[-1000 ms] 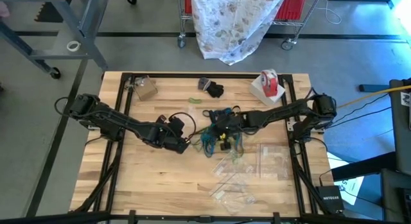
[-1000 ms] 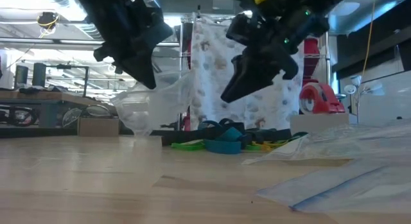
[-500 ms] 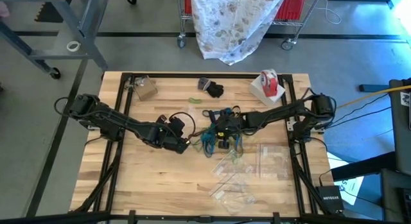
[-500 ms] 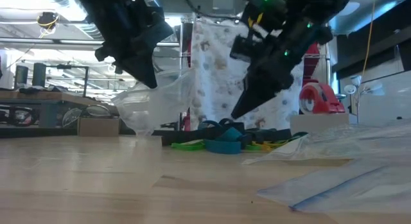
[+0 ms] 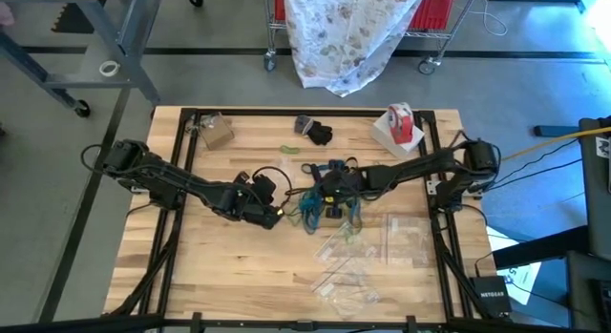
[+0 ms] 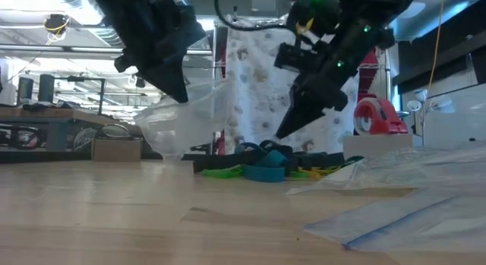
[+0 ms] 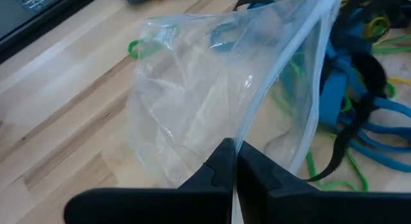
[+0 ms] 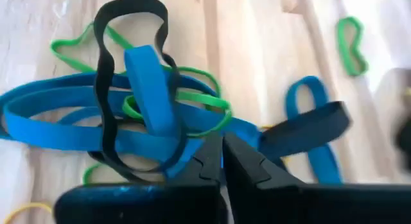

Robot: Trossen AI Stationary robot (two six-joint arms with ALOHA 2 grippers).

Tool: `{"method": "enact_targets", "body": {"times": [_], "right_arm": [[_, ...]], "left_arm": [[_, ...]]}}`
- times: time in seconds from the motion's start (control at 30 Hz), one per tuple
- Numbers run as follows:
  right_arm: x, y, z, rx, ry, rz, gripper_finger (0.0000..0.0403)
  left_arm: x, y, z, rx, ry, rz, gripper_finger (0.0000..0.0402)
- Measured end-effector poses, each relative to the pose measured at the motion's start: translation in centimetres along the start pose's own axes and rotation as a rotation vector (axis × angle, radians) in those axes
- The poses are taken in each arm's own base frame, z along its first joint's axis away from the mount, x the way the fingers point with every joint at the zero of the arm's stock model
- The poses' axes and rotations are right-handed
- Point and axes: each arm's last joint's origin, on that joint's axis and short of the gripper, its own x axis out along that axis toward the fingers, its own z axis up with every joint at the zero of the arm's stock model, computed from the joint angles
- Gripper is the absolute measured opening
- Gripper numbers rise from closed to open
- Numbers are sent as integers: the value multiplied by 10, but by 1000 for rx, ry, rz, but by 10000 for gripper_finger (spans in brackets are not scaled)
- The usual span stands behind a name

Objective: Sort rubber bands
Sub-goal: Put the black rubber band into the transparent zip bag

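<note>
The rubber bands lie in a tangle of blue, green, black and yellow loops at mid-table, seen close in the right wrist view and in the low view. My right gripper is shut, slanting down with its tips at the tangle's edge. To the pile's left, my left gripper is shut on a clear plastic bag, held above the table. My left gripper pinches the clear bag at its mouth edge strip between its two fingers. The fingers slant down from the table's left. The bag is lifted and billows ahead of the fingers, mouth toward the pile. My right gripper's shut fingertips are where a black band crosses a blue band. Whether any band is pinched between them, I cannot tell.
Flat clear bags lie near and right of the pile. A red-and-white tape roll stands at the far right, a small box at the far left, a dark object between them. One green band lies apart.
My right gripper has rolled about its own pointing line, dipped a little toward the rubber band pile, and its fingers have come together there. The bag and the pile stay where they were.
</note>
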Motion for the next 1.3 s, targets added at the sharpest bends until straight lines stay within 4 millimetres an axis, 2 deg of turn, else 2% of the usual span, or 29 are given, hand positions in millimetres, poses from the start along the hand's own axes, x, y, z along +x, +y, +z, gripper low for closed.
{"method": "enact_targets", "body": {"times": [0.13,0.2,0.37,0.47,0.63,0.73,1.13,1.3], "right_arm": [[-24,-5,7,-23,-40,-15,2],[-35,-6,10,20,-74,13,2],[-40,-4,11,192,-73,97,13],[-29,-1,10,214,-59,132,48],[-6,1,2,211,-7,69,120],[4,1,-2,212,17,60,144],[25,5,-9,234,48,49,149],[33,7,-11,235,50,49,116]], "left_arm": [[-1,0,0,5,29,-25,1],[-2,0,0,4,30,-27,1],[-3,3,2,-10,37,-34,1],[-2,5,4,-16,66,-50,1],[0,6,6,-30,92,-61,1],[0,6,6,-27,95,-63,1],[0,6,6,-21,94,-65,1],[0,6,6,-15,93,-66,1]]}}
